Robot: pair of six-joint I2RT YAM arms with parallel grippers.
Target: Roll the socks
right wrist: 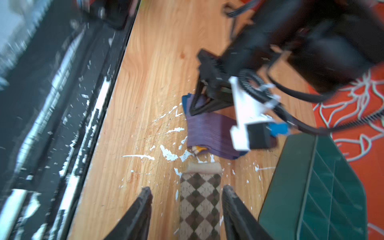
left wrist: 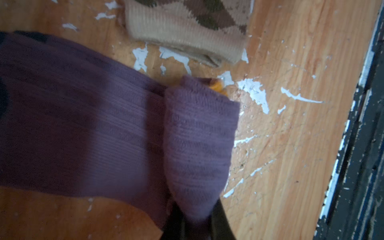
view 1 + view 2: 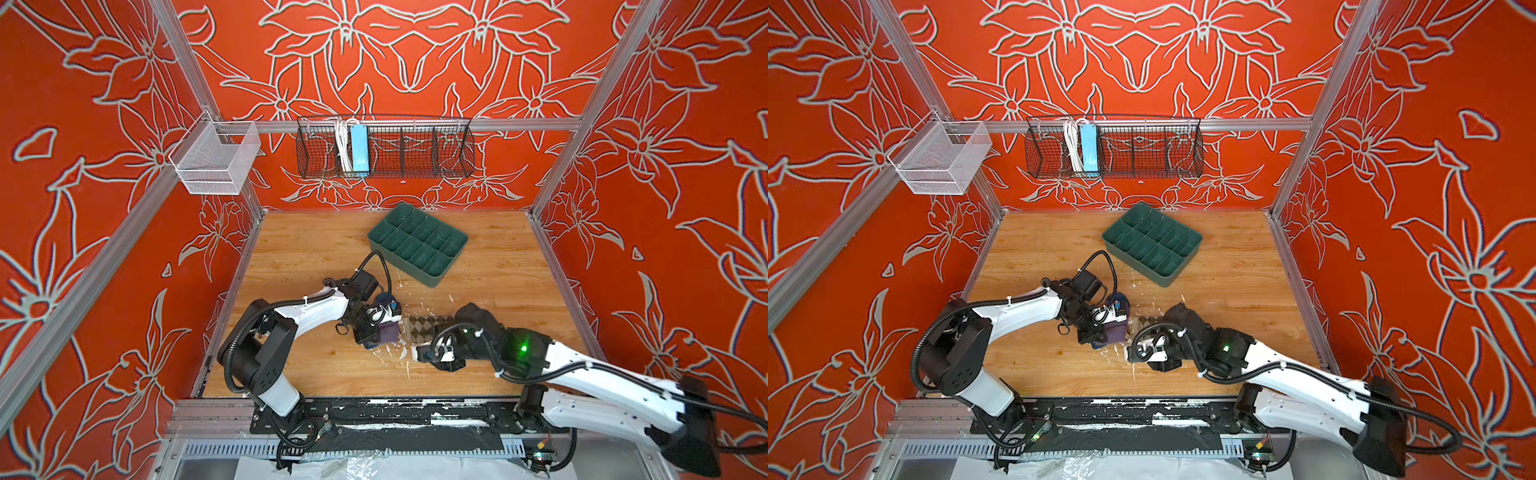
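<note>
Two robot arms reach toward the middle of a scuffed wooden surface (image 3: 316,249) where two socks lie end to end. Nearest the front edge, the right claw (image 1: 187,207) has its fingers spread apart, straddling the argyle sock (image 1: 199,203) without gripping it; the sock's beige cuff points away from the claw toward the other sock. Just beyond that cuff, separated by a narrow strip of chipped white paint, lies the purple sock (image 2: 93,128), with a sliver of yellow cuff showing at its folded end. The left claw (image 2: 196,223) is pressed together, pinching that folded purple end. Farther back, a green divided tray (image 3: 417,243) sits well apart from both socks. On the back wall hangs a black wire basket (image 3: 384,147).
</note>
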